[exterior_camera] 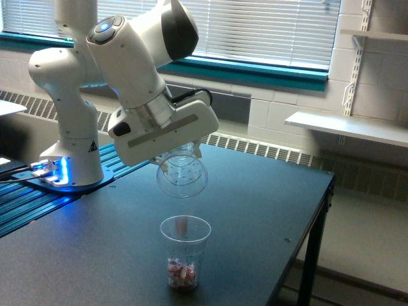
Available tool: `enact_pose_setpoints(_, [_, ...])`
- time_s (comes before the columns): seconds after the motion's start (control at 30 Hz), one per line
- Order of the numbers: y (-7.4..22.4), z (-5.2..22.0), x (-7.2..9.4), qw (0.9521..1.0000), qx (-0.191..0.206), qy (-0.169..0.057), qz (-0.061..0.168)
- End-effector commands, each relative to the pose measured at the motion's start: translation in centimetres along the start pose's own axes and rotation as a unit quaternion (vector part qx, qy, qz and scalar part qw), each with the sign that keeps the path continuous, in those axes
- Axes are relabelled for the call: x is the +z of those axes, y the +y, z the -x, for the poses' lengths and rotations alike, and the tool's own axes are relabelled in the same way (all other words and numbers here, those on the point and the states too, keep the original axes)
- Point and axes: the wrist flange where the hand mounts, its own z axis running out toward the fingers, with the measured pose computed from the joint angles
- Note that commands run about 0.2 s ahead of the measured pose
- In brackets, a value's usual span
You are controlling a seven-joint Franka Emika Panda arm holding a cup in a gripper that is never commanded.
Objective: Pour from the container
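Gripper [180,150] is clamping the clear plastic cup [182,175] tipped mouth-down, hanging above the second cup [185,250]; a pinkish piece [183,223] is dropping at its rim; table edge [305,228] well apart — open tabletop all round.

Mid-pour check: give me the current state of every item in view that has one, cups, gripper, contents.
Small transparent tapered plastic cup held by the arm: tipped mouth-down over the other cup, looks empty.
Look-alike clear plastic cup on the dark table: upright, small pinkish pieces at the bottom.
One pinkish piece: falling, at the standing cup's rim.
Gripper: jaws closed on the tipped cup.
Robot base light: glowing blue.
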Motion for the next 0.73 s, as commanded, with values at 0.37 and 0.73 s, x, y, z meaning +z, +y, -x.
enact_pose_setpoints(0.37, [-1.6, 2.2, 0.2, 1.0, 0.005, 0.007, -0.002])
enact_pose_setpoints(0.73, [-2.4, 4.4, 0.6, 0.9999, -0.006, 0.016, 0.001])
